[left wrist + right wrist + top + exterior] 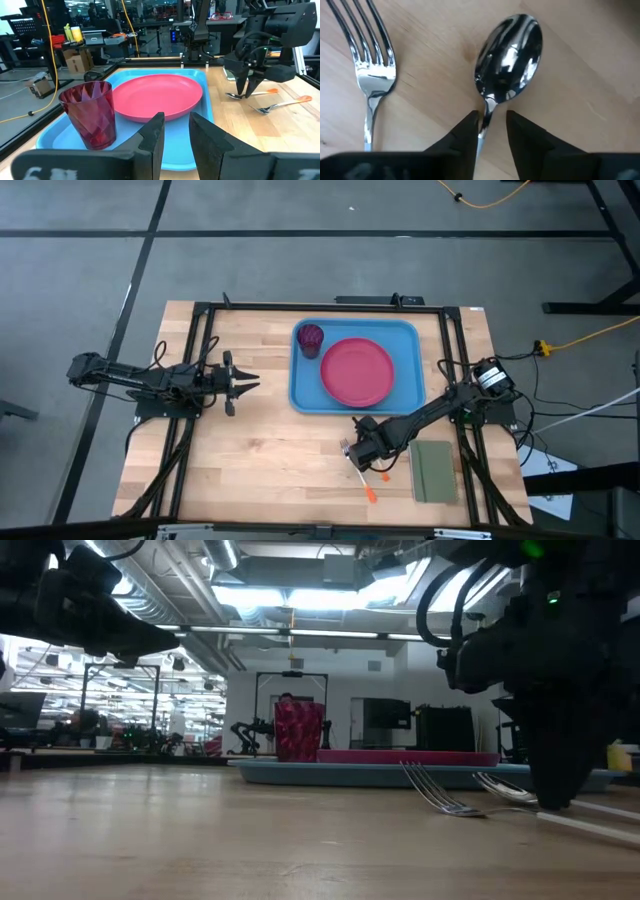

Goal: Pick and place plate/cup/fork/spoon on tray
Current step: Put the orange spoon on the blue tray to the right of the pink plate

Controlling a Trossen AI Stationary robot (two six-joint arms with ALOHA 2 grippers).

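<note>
Jaws first: on the right gripper [488,131] the two fingers stand a narrow gap apart, one on each side of the spoon's [509,55] thin neck, and whether they are already pinching it I cannot tell; nothing is lifted, the spoon lies flat on the table [260,450]. Now the wide picture: the tray [410,340] sits at the table's far middle with the plate [357,372] lying flat inside it and the cup [310,338] upright in the tray's corner beside the plate, so the two big pieces look done and the cutlery is what's left. Both fork [370,65] and spoon lie on bare wood on the near side of the tray, toward the right, beside the green pad [433,470]. That puts the right arm right on top of them, while the left gripper [240,383] waits well off on the other side of the tray, fingers a little apart and empty. Here's the relation that matters: the spoon's long axis runs straight out ahead of the right fingers, bowl forward, handle back under the wrist, so the fingers cross the neck squarely just behind the bowl. The fork lies alongside, roughly parallel, near but apart from the spoon and clear of the fingers. By my reckoning the call is to close on that neck and lift.
</note>
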